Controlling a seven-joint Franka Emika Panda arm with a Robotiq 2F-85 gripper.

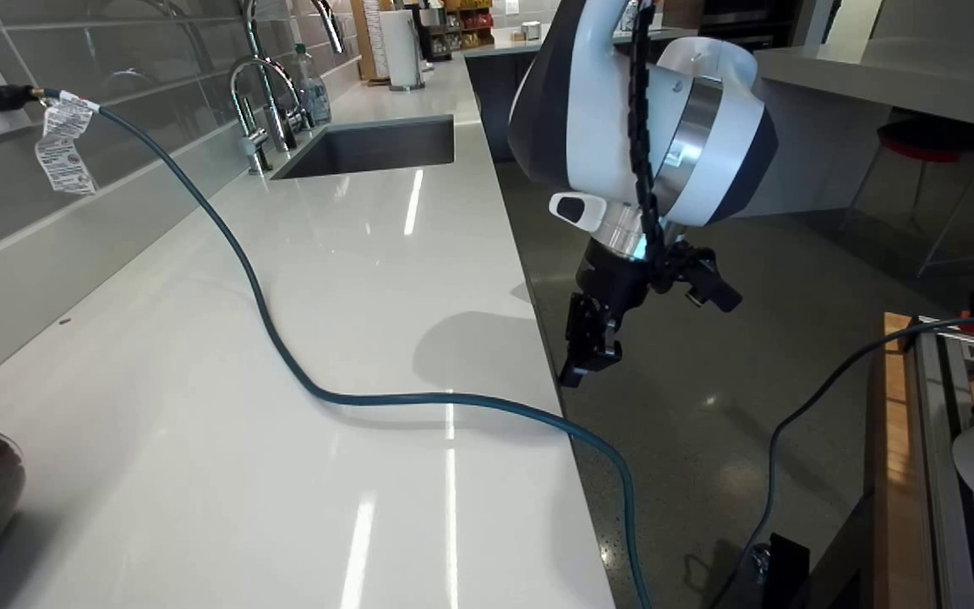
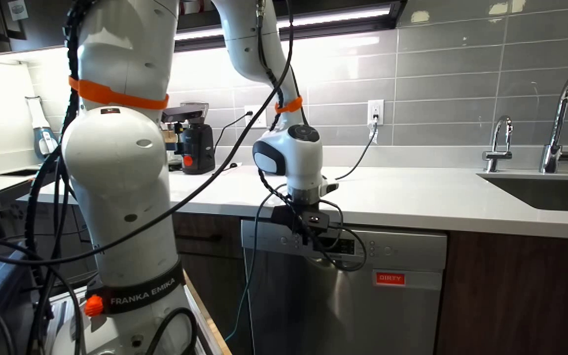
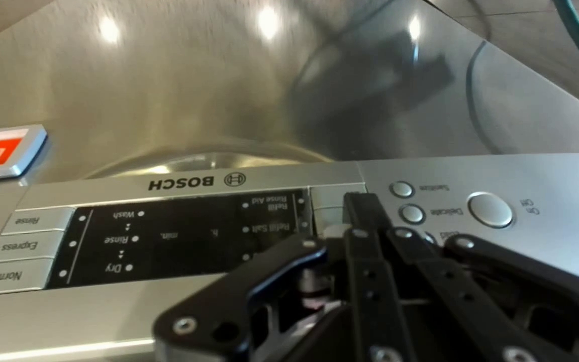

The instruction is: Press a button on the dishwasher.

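The claw (image 3: pixel 367 216), clenched, hangs at the dishwasher (image 2: pixel 343 305), touching or not I cannot tell. In the wrist view, buttons (image 3: pixel 402 189) flank the claw's tip. Above lies the counter (image 2: pixel 437 192); at its back, 2 taps (image 2: pixel 551 155).

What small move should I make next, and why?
I'd probably ease the jaws gently toward the control panel: they look shut, and in the wrist view they partly cover a rectangular button beside the dark display. I can't tell whether they touch it, so go slowly.
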